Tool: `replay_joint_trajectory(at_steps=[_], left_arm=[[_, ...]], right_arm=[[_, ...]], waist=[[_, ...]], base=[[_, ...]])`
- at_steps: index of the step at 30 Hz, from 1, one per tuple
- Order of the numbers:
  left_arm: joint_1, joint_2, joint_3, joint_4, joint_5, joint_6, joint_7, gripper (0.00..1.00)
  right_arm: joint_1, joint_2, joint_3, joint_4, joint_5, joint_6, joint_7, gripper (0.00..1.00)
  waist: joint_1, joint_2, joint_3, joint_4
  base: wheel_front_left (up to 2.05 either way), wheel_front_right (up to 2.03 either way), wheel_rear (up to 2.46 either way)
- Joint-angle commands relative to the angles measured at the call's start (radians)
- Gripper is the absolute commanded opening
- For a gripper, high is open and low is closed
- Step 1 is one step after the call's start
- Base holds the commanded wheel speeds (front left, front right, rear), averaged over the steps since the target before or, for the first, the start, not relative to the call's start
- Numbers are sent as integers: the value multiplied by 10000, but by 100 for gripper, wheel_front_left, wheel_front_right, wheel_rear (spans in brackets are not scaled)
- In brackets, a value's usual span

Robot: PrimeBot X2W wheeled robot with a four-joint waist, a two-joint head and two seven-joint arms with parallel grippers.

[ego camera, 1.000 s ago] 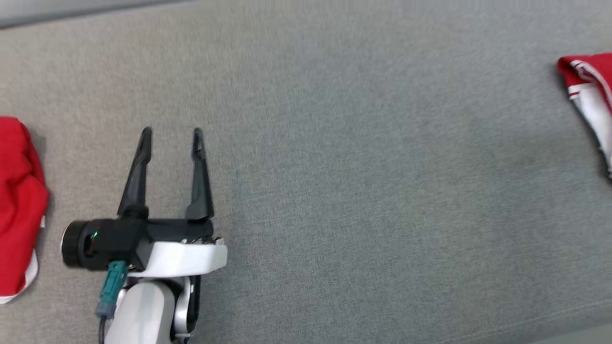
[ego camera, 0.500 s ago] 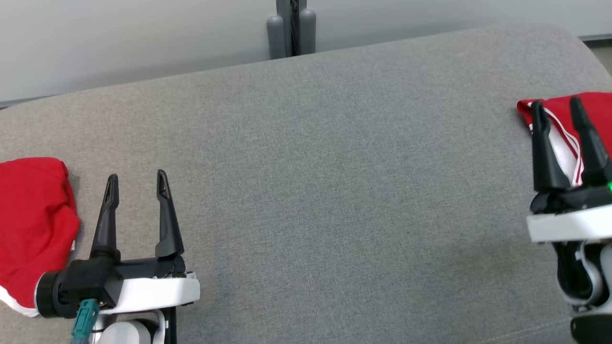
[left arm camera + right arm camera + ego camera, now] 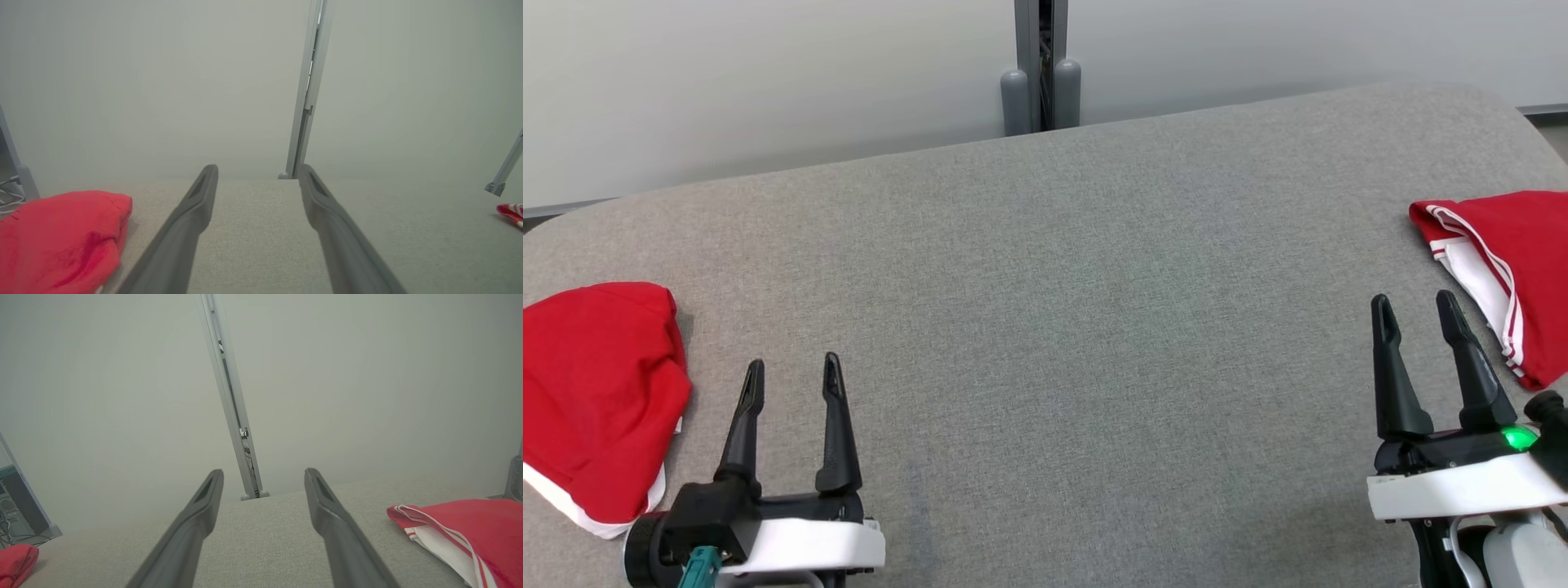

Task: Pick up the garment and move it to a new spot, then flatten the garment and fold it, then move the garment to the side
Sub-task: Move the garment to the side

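A bunched red garment with a white hem lies at the left edge of the grey surface; the left wrist view shows this red garment at lower left. A folded red and white striped garment lies at the right edge, and the right wrist view has the striped garment at lower right. My left gripper stands open just right of the bunched garment, holding nothing. My right gripper is open just left of the striped garment, apart from it.
A grey post rises against the pale wall behind the surface's far edge. The surface's corners are rounded at far left and far right. A wide stretch of bare grey fabric lies between the two garments.
The head camera has tilted up, so wall and post came into view. My right gripper has drawn back off the striped garment; the left gripper stays open beside the bunched one.
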Motion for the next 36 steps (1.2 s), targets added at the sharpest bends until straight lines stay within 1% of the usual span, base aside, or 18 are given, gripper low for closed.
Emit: replay_joint_trajectory(at_steps=[1,6,8,17,36], left_arm=[[121,42,-53,107,-63,-48,6,100],[254,38,-225,266,-187,-72,5,100],[328,45,-301,287,-200,-20,6,100],[312,41,-341,271,-200,49,7,100],[197,43,-359,258,-221,22,7,100]], right_arm=[[134,31,-38,9,-98,0,3,100],[212,97,7,61,-245,0,3,100],[241,121,-10,65,-298,0,2,100],[327,118,-10,78,-369,0,2,100],[218,18,-81,202,-440,0,3,100]], waist=[[0,0,-70,7],[0,0,-148,5],[0,0,-176,14],[0,0,-205,95],[0,0,-122,155]], base=[[0,0,0],[0,0,0],[0,0,0],[0,0,0],[0,0,0]])
